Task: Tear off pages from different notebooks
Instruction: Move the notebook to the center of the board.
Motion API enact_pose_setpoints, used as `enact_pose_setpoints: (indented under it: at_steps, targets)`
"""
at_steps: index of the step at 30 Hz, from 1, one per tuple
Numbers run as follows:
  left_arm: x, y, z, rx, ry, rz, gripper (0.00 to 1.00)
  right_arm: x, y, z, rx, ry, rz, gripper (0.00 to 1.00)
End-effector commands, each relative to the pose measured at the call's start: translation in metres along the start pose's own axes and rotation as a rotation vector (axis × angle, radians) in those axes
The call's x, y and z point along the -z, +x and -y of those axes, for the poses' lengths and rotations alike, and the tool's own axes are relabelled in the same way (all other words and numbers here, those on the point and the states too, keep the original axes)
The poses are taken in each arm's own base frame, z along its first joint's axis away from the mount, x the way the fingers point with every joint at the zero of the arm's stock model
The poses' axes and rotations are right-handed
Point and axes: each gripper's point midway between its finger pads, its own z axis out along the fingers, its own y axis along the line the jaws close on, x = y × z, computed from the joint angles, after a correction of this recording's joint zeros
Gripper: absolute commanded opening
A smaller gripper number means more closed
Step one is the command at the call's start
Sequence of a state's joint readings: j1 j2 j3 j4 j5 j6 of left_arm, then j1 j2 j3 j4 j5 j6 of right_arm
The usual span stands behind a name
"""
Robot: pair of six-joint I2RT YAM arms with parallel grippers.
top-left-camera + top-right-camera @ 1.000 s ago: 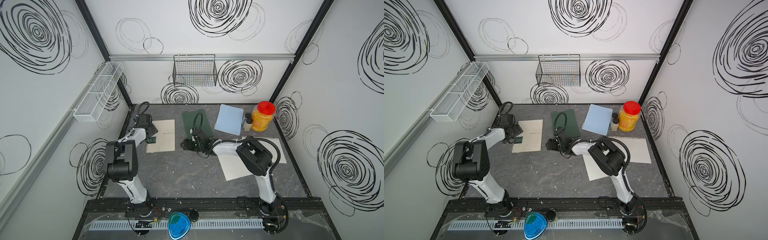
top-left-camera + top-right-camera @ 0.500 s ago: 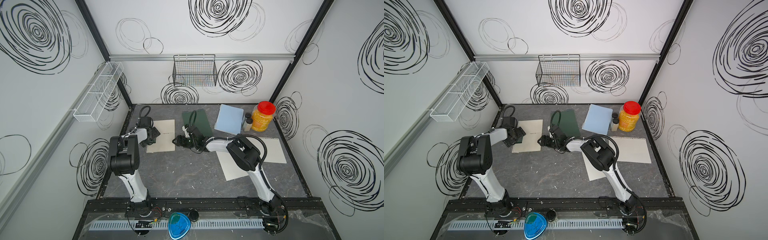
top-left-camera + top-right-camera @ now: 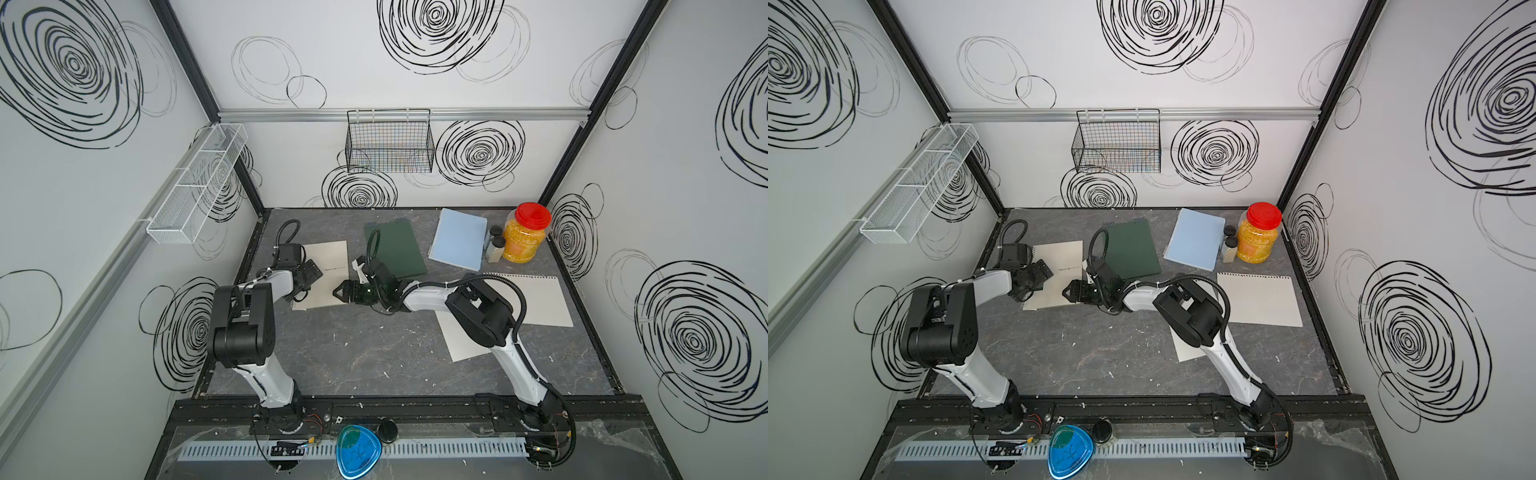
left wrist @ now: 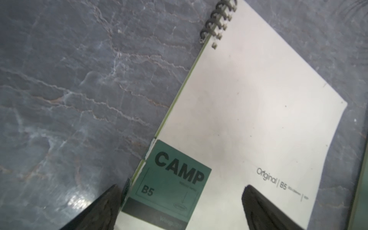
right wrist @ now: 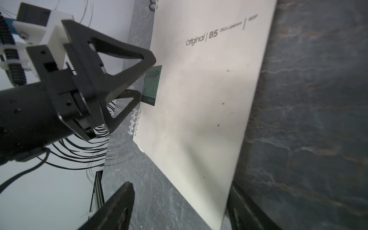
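The left gripper point(image 4: 181, 188) has its jaws spread wide and holds nothing. In its wrist view one finger hangs over the bare table point(image 4: 69, 89) just beside the spiral edge of the cream notebook point(image 4: 258, 99) and the other over the cover, with the green label point(image 4: 175, 179) between them. Whether either finger touches the cover cannot be told.

The right gripper point(image 5: 181, 186) also has its jaws apart, with nothing clamped; a corner of the same notebook lies between them.

In both top views the cream notebook point(image 3: 328, 257) lies left of centre on the table. The left gripper point(image 3: 306, 276) is at its left edge and the right gripper point(image 3: 338, 291) at its lower right corner.

There are three notebooks in a row across the upper part of the table: cream, green notebook point(image 3: 397, 249) and blue notebook point(image 3: 459, 241). Two loose pages show at the right: a lined page point(image 3: 536, 299) below the blue notebook, and a cream page point(image 3: 461, 347) partly under the right arm. One jar point(image 3: 525, 237) and two small bottles point(image 3: 494, 245) stand beside the blue notebook.
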State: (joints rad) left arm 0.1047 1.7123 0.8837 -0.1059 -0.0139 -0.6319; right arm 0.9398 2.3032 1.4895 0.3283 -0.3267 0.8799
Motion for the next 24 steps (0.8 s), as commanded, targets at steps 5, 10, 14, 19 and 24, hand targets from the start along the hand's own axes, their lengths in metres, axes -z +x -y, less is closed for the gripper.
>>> enact_pose_setpoints:
  at_steps: [5, 10, 14, 19, 24]
  targets:
    - [0.027, 0.085, -0.004, -0.081, 0.051, -0.154, 0.98, 0.016, 0.074, 0.04, -0.079, 0.113, -0.138, 0.75]
    - [0.042, 0.117, -0.018, -0.105, 0.05, -0.146, 0.99, 0.051, 0.096, 0.04, -0.102, 0.099, -0.125, 0.74]
    - [0.051, 0.148, -0.023, -0.123, 0.059, -0.15, 0.99, 0.078, 0.122, 0.042, -0.1, 0.097, -0.113, 0.74]
    - [0.072, 0.171, -0.026, -0.116, 0.087, -0.091, 0.99, 0.105, 0.156, 0.049, -0.098, 0.093, -0.094, 0.73]
    - [0.087, 0.183, -0.03, -0.102, 0.128, -0.048, 0.99, 0.128, 0.174, 0.057, -0.074, 0.115, -0.061, 0.73]
